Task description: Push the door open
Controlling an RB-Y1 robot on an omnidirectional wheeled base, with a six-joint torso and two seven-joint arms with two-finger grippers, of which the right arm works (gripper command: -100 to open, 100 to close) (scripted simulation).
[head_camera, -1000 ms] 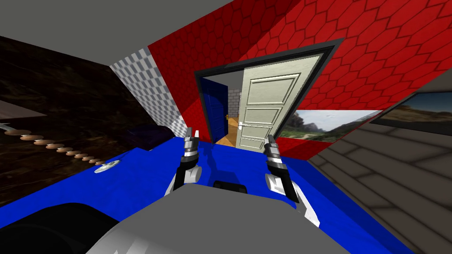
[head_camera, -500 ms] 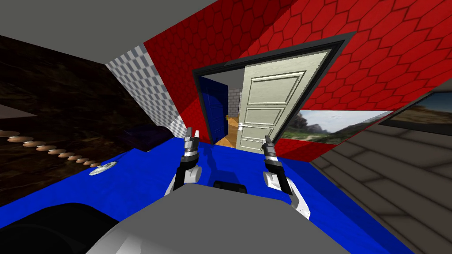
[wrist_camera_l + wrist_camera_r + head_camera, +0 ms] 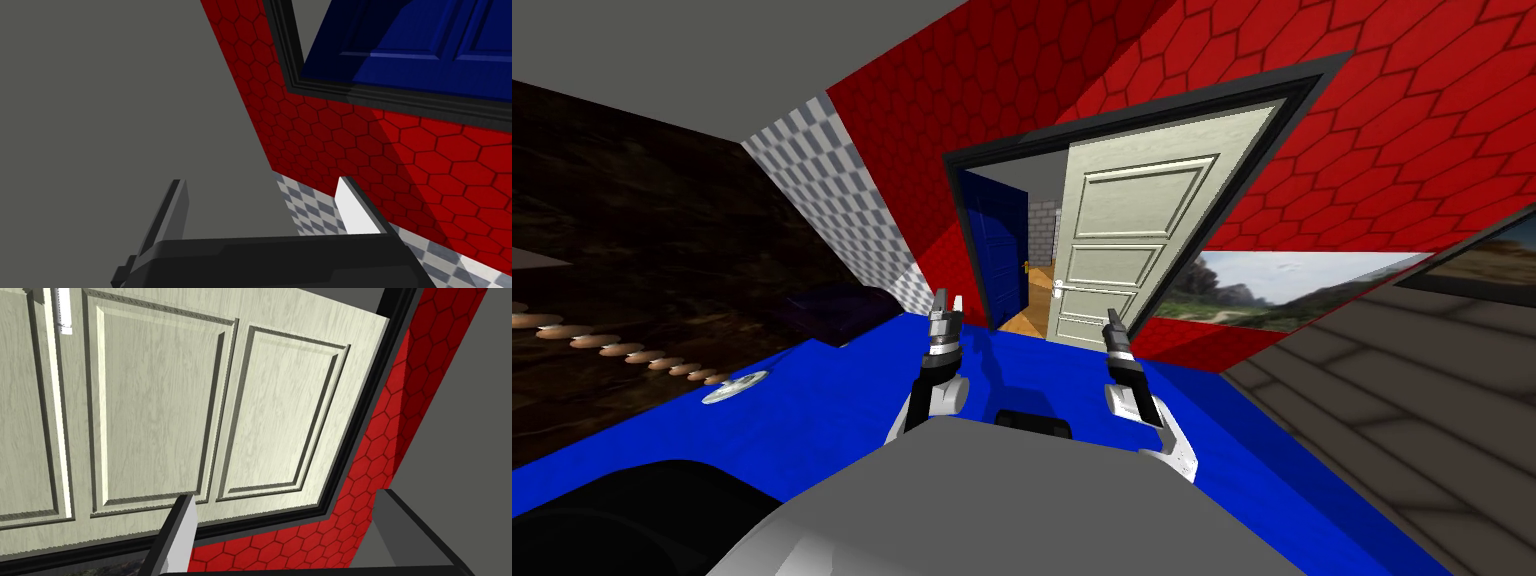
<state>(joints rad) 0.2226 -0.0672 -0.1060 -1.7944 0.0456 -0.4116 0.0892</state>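
Observation:
A cream panelled door (image 3: 1132, 240) stands partly open in a dark frame (image 3: 1312, 85) set in a red hexagon-tiled wall. Its pale handle (image 3: 1058, 288) is at the free edge. The gap beside it shows a blue door (image 3: 1000, 250) and a wooden floor beyond. My right gripper (image 3: 1113, 322) is raised in front of the cream door's lower part, short of it. In the right wrist view the right gripper (image 3: 290, 523) is open and points at the door's panels (image 3: 160, 413), with the handle (image 3: 64, 310) off to one side. My left gripper (image 3: 946, 305) is open and faces the wall beside the frame (image 3: 295, 65).
The floor (image 3: 812, 410) is blue. A dark low piece of furniture (image 3: 842, 305) sits by the checkered wall (image 3: 842, 210) on the left. A round pale disc (image 3: 734, 386) lies on the floor, with a row of tan discs (image 3: 612, 350) behind it. A landscape window (image 3: 1292, 285) is right of the door.
I have moved closer to the door, which looks larger now. My right arm has swung a little to the left, toward the door's lower part. The left arm has kept its pose.

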